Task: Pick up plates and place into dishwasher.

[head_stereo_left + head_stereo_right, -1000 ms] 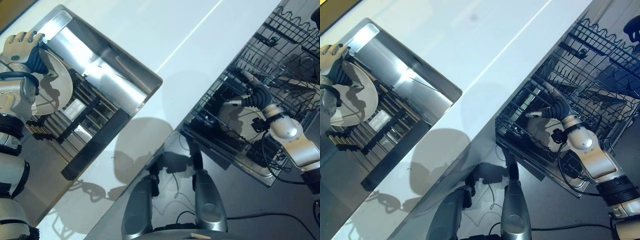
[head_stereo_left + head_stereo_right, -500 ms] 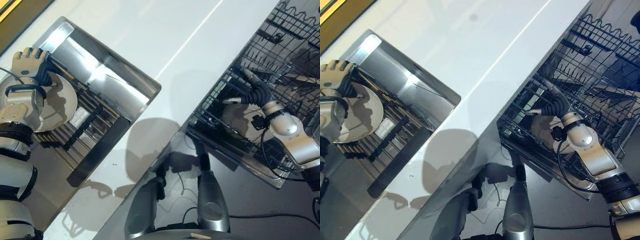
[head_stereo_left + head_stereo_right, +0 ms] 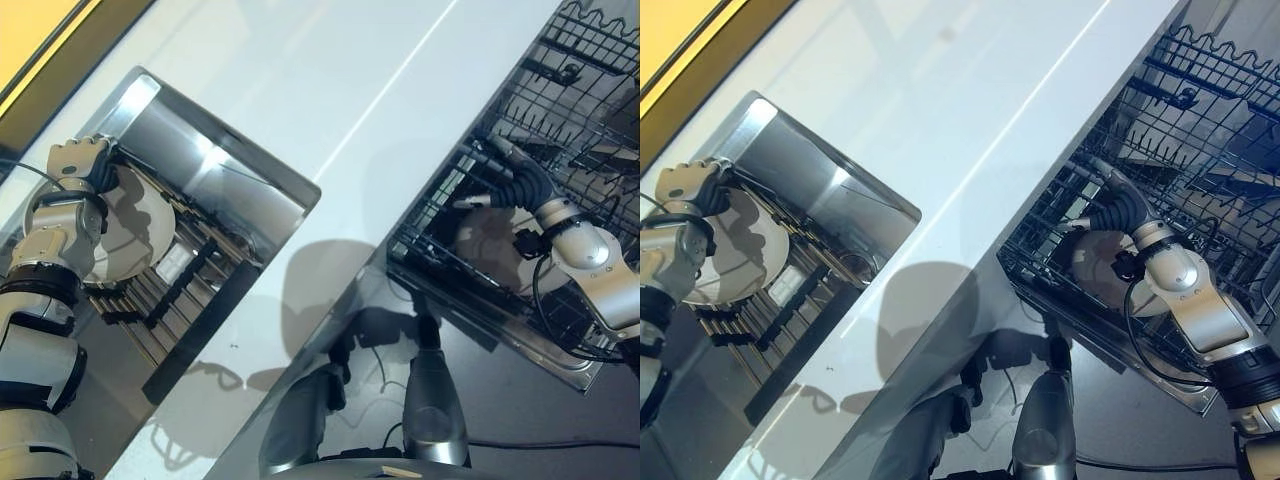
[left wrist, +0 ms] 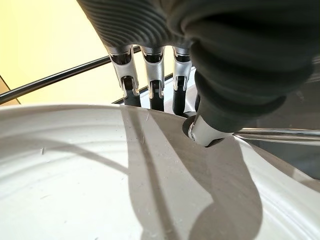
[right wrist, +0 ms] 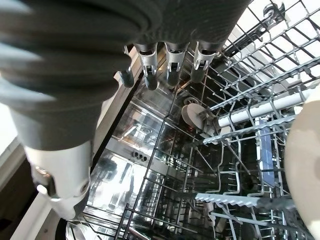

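Observation:
A white plate stands on the dark rack inside the steel sink at the left. My left hand grips its upper rim. In the left wrist view the fingers hook over the plate's edge and the thumb presses its face. At the right, my right hand reaches into the dishwasher's wire rack with straight fingers, holding nothing. A pale plate sits in that rack just below the hand, its edge beside the fingers.
A white counter runs between the sink and the dishwasher. A black bar lies along the sink's near edge. Several wire tines stand up in the dishwasher rack around my right hand.
The whole picture has shifted down and right, so the camera moved. My left hand stays on the plate's rim in the sink. My right hand remains in the rack, barely changed.

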Controlling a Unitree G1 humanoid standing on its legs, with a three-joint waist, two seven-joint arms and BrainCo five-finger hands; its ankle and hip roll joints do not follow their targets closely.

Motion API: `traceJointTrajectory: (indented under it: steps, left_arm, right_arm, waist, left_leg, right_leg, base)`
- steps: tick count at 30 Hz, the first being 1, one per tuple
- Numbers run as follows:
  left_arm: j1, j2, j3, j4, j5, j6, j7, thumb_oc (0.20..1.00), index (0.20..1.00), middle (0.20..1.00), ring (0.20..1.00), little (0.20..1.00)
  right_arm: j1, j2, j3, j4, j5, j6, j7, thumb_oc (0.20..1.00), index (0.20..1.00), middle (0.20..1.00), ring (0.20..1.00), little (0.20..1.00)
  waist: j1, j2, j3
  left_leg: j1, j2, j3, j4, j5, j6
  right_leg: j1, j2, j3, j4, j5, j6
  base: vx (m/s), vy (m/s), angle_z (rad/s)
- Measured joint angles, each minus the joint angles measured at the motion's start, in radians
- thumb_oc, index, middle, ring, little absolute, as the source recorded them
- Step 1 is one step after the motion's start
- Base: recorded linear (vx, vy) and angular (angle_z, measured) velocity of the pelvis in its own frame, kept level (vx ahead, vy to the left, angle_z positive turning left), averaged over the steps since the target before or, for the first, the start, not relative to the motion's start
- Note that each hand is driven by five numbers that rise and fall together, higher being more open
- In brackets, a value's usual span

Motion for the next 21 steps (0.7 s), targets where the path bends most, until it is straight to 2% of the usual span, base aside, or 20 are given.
traceJointTrajectory:
  steps: [14,21]
  left_arm:
    - [0.081,-0.011,0.054,-0.059,-0.004,-0.015,0.048,0.2,0.2,0.2,0.2,0.2]
    - [0.236,-0.011,0.125,-0.232,0.002,0.026,0.072,0.2,0.2,0.2,0.2,0.2]
  right_arm:
    - [0.057,-0.005,-0.052,-0.035,-0.007,0.0,0.018,1.0,1.0,1.0,1.0,1.0]
    - [0.146,-0.004,-0.151,-0.05,-0.007,-0.003,0.022,1.0,1.0,1.0,1.0,1.0]
  waist:
    - [0.0,0.009,-0.006]
    - [0.011,0.021,-0.015]
  left_leg:
    - [0.017,-0.001,-0.011,-0.009,0.0,0.0]
    - [0.019,-0.001,-0.034,-0.012,0.003,-0.001]
  right_leg:
    - [0.022,-0.002,-0.016,-0.006,-0.005,0.0]
    - [0.044,-0.004,-0.045,-0.019,-0.006,0.0]
  base:
    - [0.0,-0.002,0.01]
    - [-0.02,-0.048,0.1]
